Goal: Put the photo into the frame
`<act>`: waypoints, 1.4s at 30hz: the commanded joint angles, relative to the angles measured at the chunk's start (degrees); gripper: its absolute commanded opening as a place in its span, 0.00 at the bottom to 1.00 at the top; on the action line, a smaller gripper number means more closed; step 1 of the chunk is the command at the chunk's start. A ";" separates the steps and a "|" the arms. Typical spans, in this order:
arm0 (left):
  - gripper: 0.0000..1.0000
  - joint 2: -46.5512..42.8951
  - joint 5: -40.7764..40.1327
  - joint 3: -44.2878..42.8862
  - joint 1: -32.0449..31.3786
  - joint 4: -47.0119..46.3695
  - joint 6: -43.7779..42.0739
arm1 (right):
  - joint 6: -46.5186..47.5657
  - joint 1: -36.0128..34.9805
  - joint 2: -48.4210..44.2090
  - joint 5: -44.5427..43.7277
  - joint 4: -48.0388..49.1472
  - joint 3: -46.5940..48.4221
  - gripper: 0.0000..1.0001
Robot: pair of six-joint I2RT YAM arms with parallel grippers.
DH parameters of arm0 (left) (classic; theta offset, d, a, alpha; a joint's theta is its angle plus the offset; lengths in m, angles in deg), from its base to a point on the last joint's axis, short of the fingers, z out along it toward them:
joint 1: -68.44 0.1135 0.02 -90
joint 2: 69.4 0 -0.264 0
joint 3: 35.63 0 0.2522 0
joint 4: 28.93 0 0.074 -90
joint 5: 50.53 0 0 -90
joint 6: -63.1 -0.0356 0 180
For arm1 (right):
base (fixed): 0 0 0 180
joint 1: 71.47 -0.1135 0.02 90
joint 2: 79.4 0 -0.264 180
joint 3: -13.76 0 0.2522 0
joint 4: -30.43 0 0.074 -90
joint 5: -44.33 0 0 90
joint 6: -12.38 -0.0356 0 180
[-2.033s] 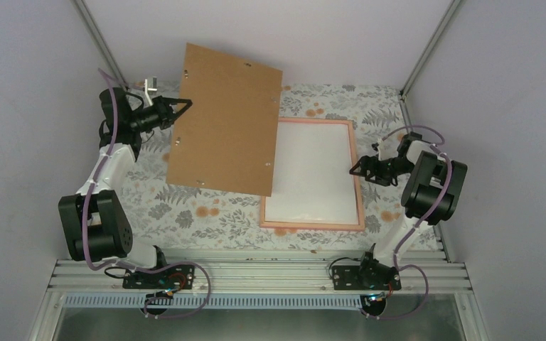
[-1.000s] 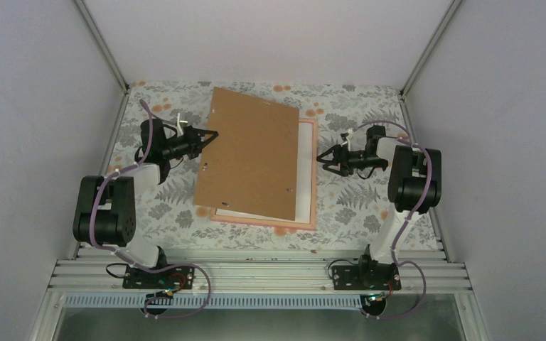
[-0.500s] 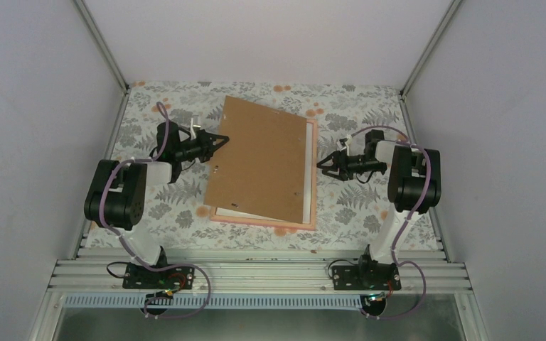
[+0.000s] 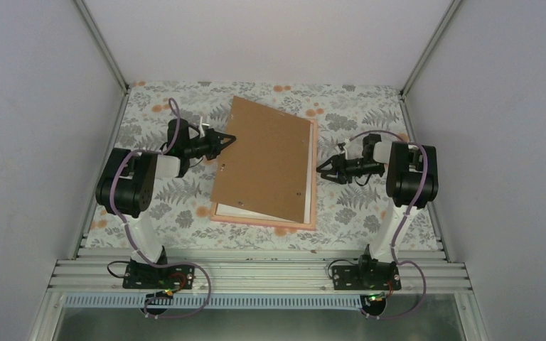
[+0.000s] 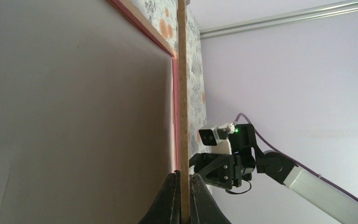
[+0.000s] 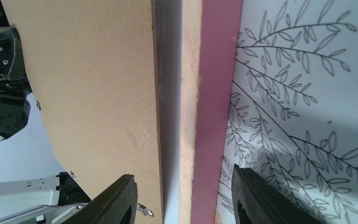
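Note:
The pink frame (image 4: 264, 221) lies flat mid-table, with white showing inside it along its near and right sides. The brown cardboard sheet (image 4: 266, 160) is tilted over it and covers most of it. My left gripper (image 4: 229, 140) is shut on the sheet's left edge; in the left wrist view it (image 5: 183, 175) pinches the thin board (image 5: 183, 84) beside the frame's pink rim (image 5: 174, 107). My right gripper (image 4: 321, 169) is open at the frame's right side; in the right wrist view it (image 6: 184, 184) straddles the sheet's edge (image 6: 98, 84) and the frame's rim (image 6: 216, 93). The photo is hidden.
A floral cloth (image 4: 370, 206) covers the table. White enclosure walls stand close on the left, right and back. An aluminium rail (image 4: 256, 273) with the arm bases runs along the near edge.
My left gripper has carried the cardboard sheet rightward and down from the back left until it lies over the frame. My right gripper has stayed at the frame's right edge.

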 commanded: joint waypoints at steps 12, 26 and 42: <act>0.05 2.56 -3.36 -6.48 -3.25 12.49 -7.62 | -0.29 -0.53 3.06 1.37 0.97 0.06 0.46; 0.50 -2.81 -16.85 -14.29 -8.57 39.13 -25.86 | -0.45 -0.49 2.55 1.84 1.42 -0.12 0.46; 1.00 -4.76 -47.45 -27.74 -19.38 67.77 -51.45 | 1.63 0.56 -6.12 -4.49 1.25 6.20 0.53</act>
